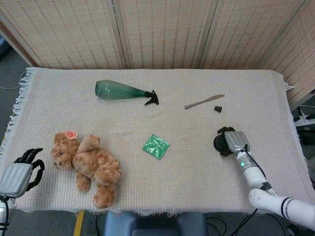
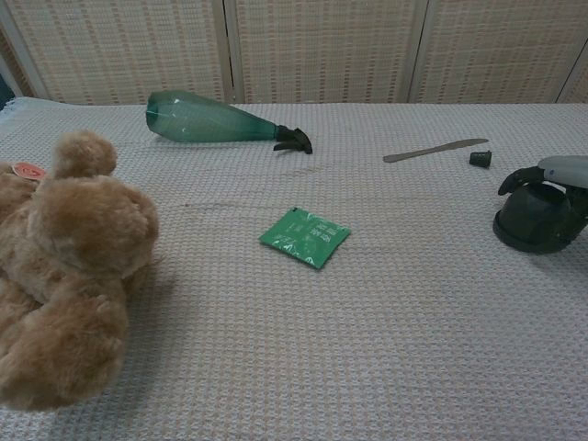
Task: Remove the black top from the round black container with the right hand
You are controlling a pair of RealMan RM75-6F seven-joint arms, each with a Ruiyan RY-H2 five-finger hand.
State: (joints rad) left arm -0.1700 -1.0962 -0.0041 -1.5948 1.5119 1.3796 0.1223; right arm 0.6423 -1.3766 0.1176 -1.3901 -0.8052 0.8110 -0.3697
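The round black container [image 1: 220,142] [image 2: 531,225] stands upright on the cloth at the table's right side. My right hand [image 1: 236,141] [image 2: 562,172] lies over it from above, and its dark fingers [image 2: 516,178] curl down around the upper part, gripping it. The black top is hidden under the palm, so I cannot tell whether it has separated from the body. At the near left corner of the table my left hand [image 1: 19,173] rests with its fingers apart and holds nothing; the chest view does not show it.
A green spray bottle [image 1: 120,90] lies at the back. A knife [image 1: 204,102] and a small black cap [image 1: 217,108] lie behind the container. A green sachet [image 1: 156,146] is mid-table, with a teddy bear [image 1: 88,164] at the near left.
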